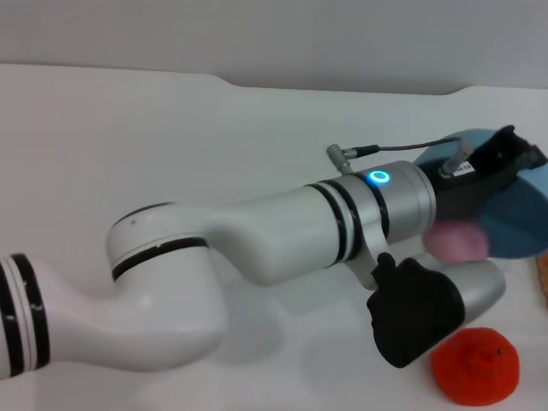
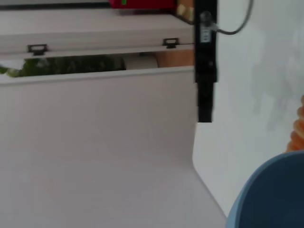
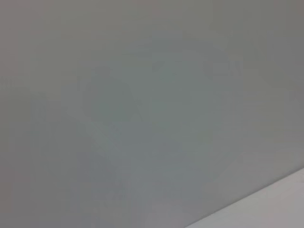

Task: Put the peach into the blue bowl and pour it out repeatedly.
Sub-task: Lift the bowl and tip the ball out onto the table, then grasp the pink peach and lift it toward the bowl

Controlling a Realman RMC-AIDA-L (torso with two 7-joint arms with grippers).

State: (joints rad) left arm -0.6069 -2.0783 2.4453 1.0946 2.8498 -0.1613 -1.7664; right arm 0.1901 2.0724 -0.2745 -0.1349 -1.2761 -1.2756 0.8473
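Left hand (image 1: 501, 158) reaching across the white counter (image 1: 171, 145) to the tilted blue bowl (image 1: 514, 214); cannot tell its grip. Peach (image 1: 458, 240) tumbling out, just left of the bowl's rim. Orange-red fruit (image 1: 475, 366) nearer, below the bowl.

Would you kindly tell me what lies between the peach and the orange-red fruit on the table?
In the head view, the left arm's black-and-silver wrist housing sits between the peach and the orange-red fruit.
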